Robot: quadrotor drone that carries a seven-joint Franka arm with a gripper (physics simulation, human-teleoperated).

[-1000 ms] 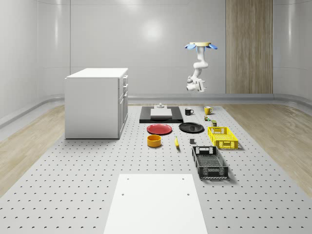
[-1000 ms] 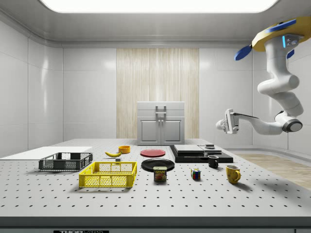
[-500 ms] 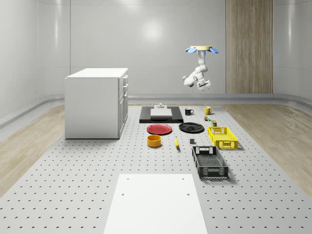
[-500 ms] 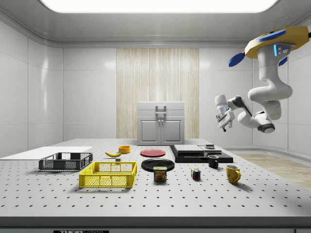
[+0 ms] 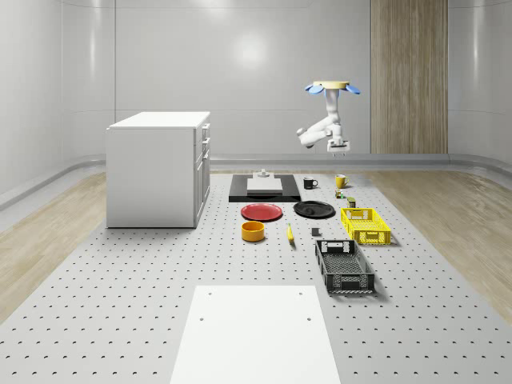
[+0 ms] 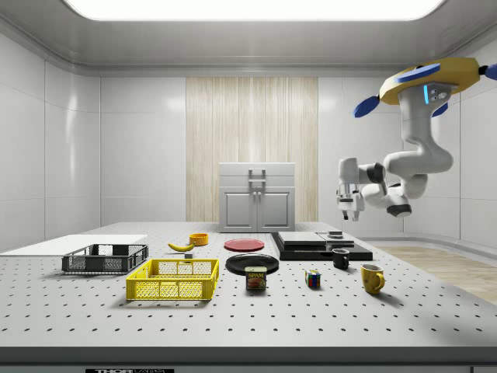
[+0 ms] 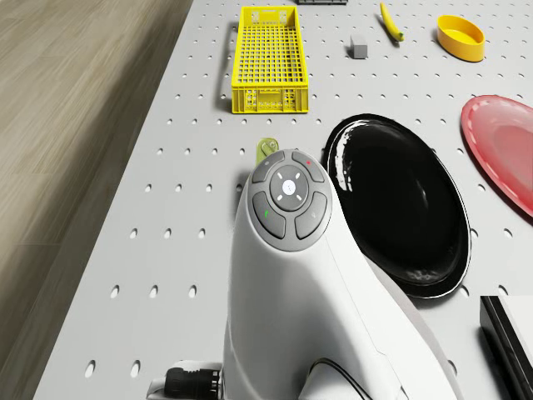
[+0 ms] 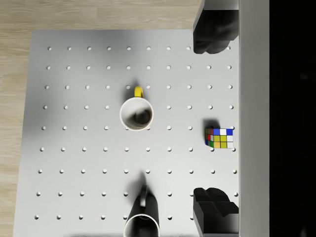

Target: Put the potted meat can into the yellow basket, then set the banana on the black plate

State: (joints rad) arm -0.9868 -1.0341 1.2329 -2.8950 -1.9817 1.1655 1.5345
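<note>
Drone (image 5: 331,86) hovers high above far end of table (image 5: 120,304), near yellow mug (image 5: 341,181). Gripper (image 5: 336,146) hangs below it. Banana (image 5: 290,233) between orange bowl (image 5: 254,231) and yellow basket (image 5: 365,225).

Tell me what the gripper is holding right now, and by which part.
Nothing is held. The gripper hangs open in the air, high above the table's far end, near the yellow mug. The potted meat can sits untouched on the table.

A simulated robotics test lab: a perforated grey bench (image 5: 120,304) fills a bare, pale-panelled room under a ceiling light panel (image 6: 248,8), a white cabinet (image 5: 158,168) standing at ten o'clock and a wood-slat wall strip (image 5: 408,76) at one o'clock.
</note>
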